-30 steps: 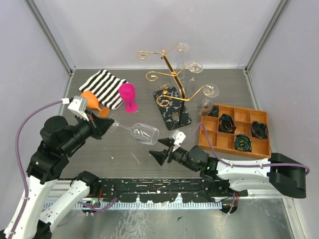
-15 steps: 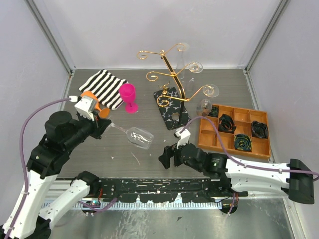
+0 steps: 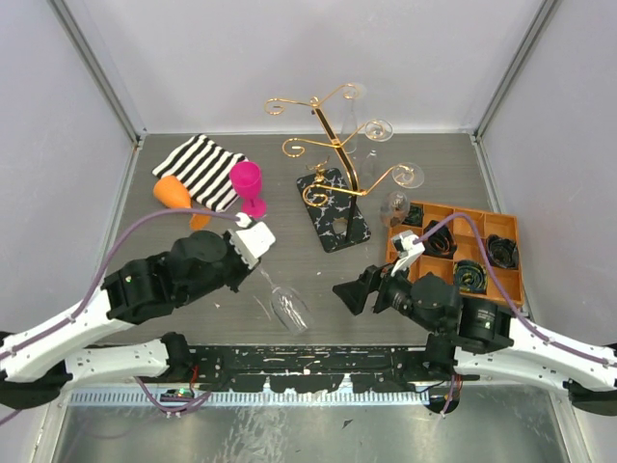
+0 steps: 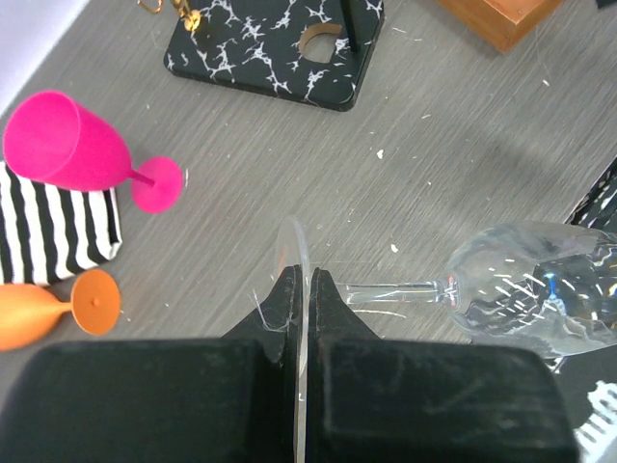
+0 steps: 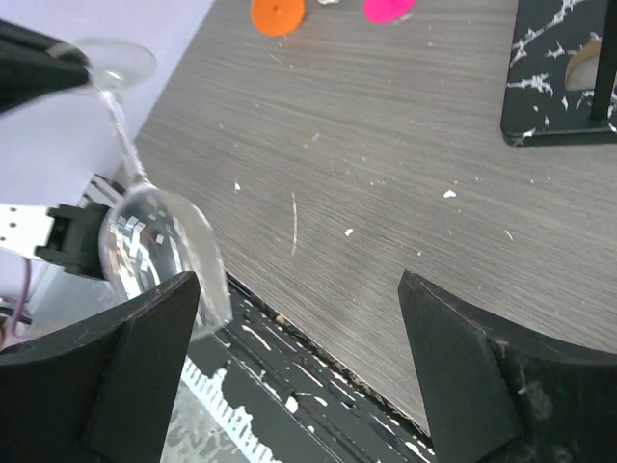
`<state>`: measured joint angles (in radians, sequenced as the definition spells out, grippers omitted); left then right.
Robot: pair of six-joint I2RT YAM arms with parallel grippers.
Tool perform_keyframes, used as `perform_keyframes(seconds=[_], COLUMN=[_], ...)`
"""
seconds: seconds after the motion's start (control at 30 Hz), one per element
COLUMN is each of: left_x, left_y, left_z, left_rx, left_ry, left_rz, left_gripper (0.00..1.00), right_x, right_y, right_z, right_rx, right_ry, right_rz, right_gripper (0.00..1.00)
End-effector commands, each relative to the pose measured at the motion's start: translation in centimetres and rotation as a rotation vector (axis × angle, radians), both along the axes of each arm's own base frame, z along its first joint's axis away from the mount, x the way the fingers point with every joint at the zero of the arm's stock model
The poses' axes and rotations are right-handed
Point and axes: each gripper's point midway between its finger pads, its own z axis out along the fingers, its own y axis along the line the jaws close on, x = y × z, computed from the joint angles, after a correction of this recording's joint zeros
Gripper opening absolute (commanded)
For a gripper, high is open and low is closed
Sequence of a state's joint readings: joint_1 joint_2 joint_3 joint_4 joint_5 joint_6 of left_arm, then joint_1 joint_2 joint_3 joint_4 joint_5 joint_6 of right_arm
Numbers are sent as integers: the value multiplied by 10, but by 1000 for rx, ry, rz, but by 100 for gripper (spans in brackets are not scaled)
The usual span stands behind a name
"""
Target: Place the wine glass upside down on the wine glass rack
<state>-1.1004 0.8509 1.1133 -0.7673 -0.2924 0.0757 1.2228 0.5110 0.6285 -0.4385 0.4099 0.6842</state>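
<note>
The wine glass is clear and hangs tilted over the table's near edge, bowl toward the front. My left gripper is shut on its foot. The left wrist view shows the fingers pinching the thin foot disc, with the stem and bowl stretching right. My right gripper stands open and empty to the right of the bowl, apart from it. In its own view the glass bowl sits just beyond its left finger. The wine glass rack stands at the back on its black marbled base.
Clear glasses hang on the rack's arms. A pink glass, an orange glass lying down and a striped cloth are at the back left. An orange compartment tray lies at the right.
My left arm has swung right and toward the near edge, turning the glass so its bowl points to the front. My right gripper has drawn back to the right, away from the bowl.
</note>
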Motion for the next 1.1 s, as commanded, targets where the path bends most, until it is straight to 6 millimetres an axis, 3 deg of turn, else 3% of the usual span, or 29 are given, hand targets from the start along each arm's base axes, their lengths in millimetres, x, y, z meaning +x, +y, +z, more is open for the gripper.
perform_keyframes(seconds=[0.0,0.3,0.57,0.9,1.07], left_x=[4,-12,-33,-46,-51], left_y=[-16,-57,-90,-92,-93], left_z=[28,30,24,19,13], left_rx=[0,-22,15,12,28], left_ry=[-141,-136,-144,-133,-129], left_rz=[-14,-140,-246,-302,-313], left_gripper=[0,0,0,0,0], right_x=[-4,-27,-33,-30,-32], right_y=[-3,31,66,104,113], right_z=[26,50,46,24,21], right_rx=[0,78,136,99,103], right_ry=[-46,-28,-30,3,20], right_rz=[38,224,318,376,397], right_gripper=[89,67,64,52,43])
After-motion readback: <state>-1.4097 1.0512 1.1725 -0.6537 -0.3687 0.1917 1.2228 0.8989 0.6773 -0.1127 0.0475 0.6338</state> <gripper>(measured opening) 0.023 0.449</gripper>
